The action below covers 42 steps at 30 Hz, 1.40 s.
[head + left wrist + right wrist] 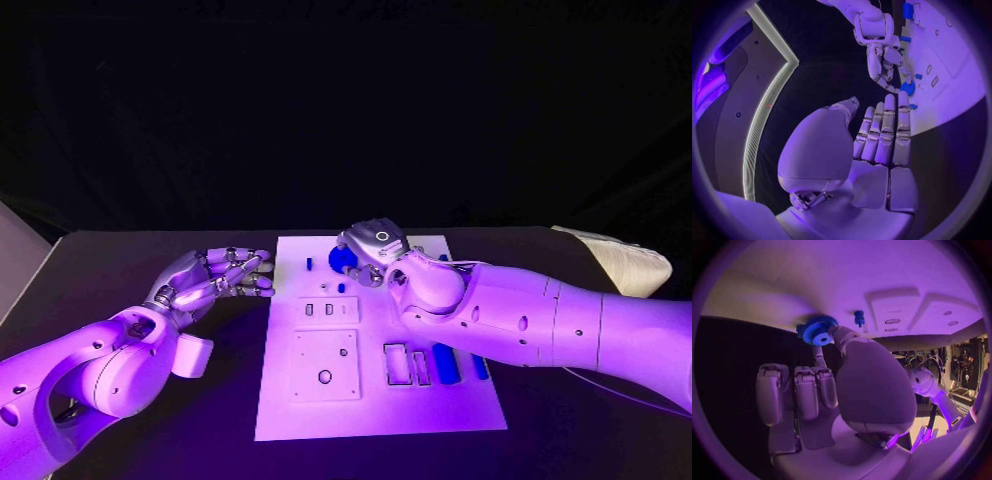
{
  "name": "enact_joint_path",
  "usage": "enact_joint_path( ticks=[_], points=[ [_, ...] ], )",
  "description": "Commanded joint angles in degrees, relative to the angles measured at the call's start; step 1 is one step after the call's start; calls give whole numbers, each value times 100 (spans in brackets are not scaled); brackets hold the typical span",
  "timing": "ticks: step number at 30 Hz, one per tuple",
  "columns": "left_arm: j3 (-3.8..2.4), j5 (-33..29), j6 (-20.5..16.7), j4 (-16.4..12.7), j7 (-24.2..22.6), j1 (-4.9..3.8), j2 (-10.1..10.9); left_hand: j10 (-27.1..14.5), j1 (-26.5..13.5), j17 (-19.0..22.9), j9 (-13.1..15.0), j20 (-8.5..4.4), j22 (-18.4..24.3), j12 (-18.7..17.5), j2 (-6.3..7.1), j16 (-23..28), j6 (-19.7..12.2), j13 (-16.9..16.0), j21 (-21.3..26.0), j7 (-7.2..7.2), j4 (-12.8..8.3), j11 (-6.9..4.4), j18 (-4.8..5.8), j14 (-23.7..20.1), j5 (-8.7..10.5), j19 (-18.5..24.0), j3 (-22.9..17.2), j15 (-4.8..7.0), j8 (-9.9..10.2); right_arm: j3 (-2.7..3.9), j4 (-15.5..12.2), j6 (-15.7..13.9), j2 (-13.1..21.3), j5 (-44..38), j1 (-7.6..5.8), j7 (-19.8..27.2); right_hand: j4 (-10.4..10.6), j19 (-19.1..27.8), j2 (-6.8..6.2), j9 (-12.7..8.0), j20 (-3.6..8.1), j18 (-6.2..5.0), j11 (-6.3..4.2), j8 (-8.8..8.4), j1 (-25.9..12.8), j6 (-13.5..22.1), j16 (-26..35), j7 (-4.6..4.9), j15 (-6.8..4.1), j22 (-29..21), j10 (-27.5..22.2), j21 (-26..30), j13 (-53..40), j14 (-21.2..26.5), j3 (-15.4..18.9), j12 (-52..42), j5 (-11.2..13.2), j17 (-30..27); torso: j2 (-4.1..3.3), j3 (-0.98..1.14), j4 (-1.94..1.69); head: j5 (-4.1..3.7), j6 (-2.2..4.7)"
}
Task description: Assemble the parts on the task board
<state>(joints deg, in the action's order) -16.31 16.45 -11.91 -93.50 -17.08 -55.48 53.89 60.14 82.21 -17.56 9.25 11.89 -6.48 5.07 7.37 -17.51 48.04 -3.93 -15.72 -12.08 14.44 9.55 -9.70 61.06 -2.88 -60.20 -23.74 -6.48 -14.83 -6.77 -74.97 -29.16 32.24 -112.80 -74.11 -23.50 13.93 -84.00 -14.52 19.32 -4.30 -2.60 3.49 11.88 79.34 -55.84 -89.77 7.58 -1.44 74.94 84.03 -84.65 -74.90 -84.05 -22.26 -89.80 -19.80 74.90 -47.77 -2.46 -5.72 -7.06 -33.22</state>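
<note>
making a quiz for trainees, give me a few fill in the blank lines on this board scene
1. The right hand pinches a blue ____.
2. The task board is the colour ____.
3. The left hand holds ____.
4. A small blue peg stands ____ on the board.

Missing words: gear; white; nothing; upright

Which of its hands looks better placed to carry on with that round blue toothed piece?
The right hand: it already touches the blue gear over the task board. The left hand hovers beside the board, holding nothing.
</note>
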Motion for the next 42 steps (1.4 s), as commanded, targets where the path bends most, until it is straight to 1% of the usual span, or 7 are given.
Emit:
enact_joint_path(
  ticks=[1, 13, 15, 18, 20, 25, 42],
  points=[
    [-4, 21, 116, -3, -8, 1, -15, 31, 6, -48, -11, -7, -7, -62, 34, -37, 17, 4, -40, -144, -23, 35, -68, -68, -4, 3, -55, -2, 35, -10, 30, 72, -21, 37, 26, 115, 23, -399, -18, -29, 52, 102, -35, -41, -49, 49, -14, 19, -53, 818, 597, -10, -1510, -588, -21, -20, 63, 1478, -1, 3, 0, 1, -1],
    [-4, 23, 125, 11, 2, 1, -22, 31, 6, -48, -11, -7, -7, -62, 34, -37, 17, 4, -40, -144, -23, 35, -68, -68, -4, 3, -55, -2, 35, -10, 126, 40, -51, 164, 30, 186, 149, -389, -52, -128, 37, 98, 3, -301, -252, 353, -11, 61, -28, 799, 597, 15, -1510, -586, 62, -20, 166, 1468, -3, 5, 4, 1, -7],
    [-4, 23, 126, 13, 4, 1, -23, 31, 6, -48, -11, -7, -7, -62, 34, -37, 17, 4, -40, -144, -23, 35, -68, -68, -4, 3, -55, -2, 35, -10, 131, 52, -49, 228, 30, 224, 243, -389, -28, -136, 30, 98, 4, -343, -412, 363, -13, 60, -22, 803, 597, 16, -1510, -588, 186, -20, 348, 1477, -2, 6, 5, 0, -9],
    [-4, 23, 127, 17, 8, 2, -24, 31, 0, -57, -12, -6, -7, -69, 35, -36, 15, 4, -41, -145, -24, 36, -67, -72, -3, 5, -59, -4, 38, -10, 135, 88, -39, 339, 30, 281, 285, -396, 196, -142, 21, 102, 4, -395, -1077, 344, -23, 58, -14, 826, 597, 4, -1510, -595, 423, -20, 293, 1508, 4, 1, 2, 2, -13],
    [-4, 22, 117, 18, 14, 2, -25, 33, -32, -73, -14, -3, -7, -78, 19, -37, 17, 4, -42, -150, -3, 40, -66, -75, -3, 9, -66, -7, 42, -10, 132, 129, -25, 437, 30, 340, 287, -401, 329, -137, 22, 105, 0, -411, -1447, 290, -23, 48, -21, 844, 597, -6, -1510, -595, 370, -20, 274, 1510, 5, 4, 0, 6, -17],
    [-4, 20, 101, 22, 26, 3, -25, 36, -78, -93, -16, 1, -6, -89, -24, -39, 19, 3, -44, -152, 35, 42, -66, -78, -4, 13, -83, -10, 46, -10, 118, 181, 7, 570, 30, 429, 274, -408, 396, -124, 51, 109, -27, -404, -1539, 207, -23, 18, -56, 867, 597, -20, -1510, -595, 196, -20, 52, 1510, 3, 4, 2, 13, -17],
    [-4, 19, 88, 29, 42, 7, -20, 36, -92, -108, -18, 2, -5, -97, -53, -40, 20, 3, -46, -153, 49, 43, -67, -82, -5, 15, -102, -10, 50, -10, 91, 403, 158, 846, 30, 463, 262, -416, 420, -101, 64, 115, -41, -361, -1548, 93, -23, 4, -68, 892, 597, -37, -1510, -595, 54, -20, 16, 1510, 1, 8, 3, 20, -29]
  ],
)
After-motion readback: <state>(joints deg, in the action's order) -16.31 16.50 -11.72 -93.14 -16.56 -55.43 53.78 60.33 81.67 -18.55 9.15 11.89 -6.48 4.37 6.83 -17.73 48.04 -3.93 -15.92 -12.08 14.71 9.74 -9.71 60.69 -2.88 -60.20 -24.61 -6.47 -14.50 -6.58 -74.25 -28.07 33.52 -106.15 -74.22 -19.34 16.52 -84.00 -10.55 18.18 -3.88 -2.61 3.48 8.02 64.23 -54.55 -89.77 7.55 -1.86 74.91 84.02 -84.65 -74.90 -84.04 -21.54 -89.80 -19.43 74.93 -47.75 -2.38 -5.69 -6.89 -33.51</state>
